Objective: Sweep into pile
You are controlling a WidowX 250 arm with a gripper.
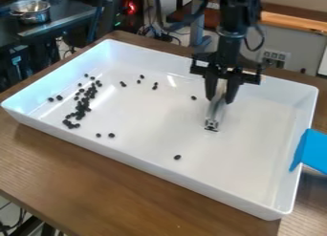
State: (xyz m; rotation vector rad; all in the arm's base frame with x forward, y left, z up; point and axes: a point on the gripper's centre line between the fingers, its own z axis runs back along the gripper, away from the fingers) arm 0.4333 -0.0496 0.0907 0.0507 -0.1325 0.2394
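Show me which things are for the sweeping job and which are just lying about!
For the job:
- little black bits
- white tray they're in
- robot hand
- the narrow tool it grips

Just about:
- metal pot, back left
- blue thing at the tray's edge, probably

Small black pellets (80, 107), loosely clustered, some strewn, in white tray (140, 120)

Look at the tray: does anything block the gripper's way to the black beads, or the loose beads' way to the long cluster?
Nothing visible blocks either way. The gripper holds a tool down inside the white tray, and only loose beads lie between it and the long cluster.
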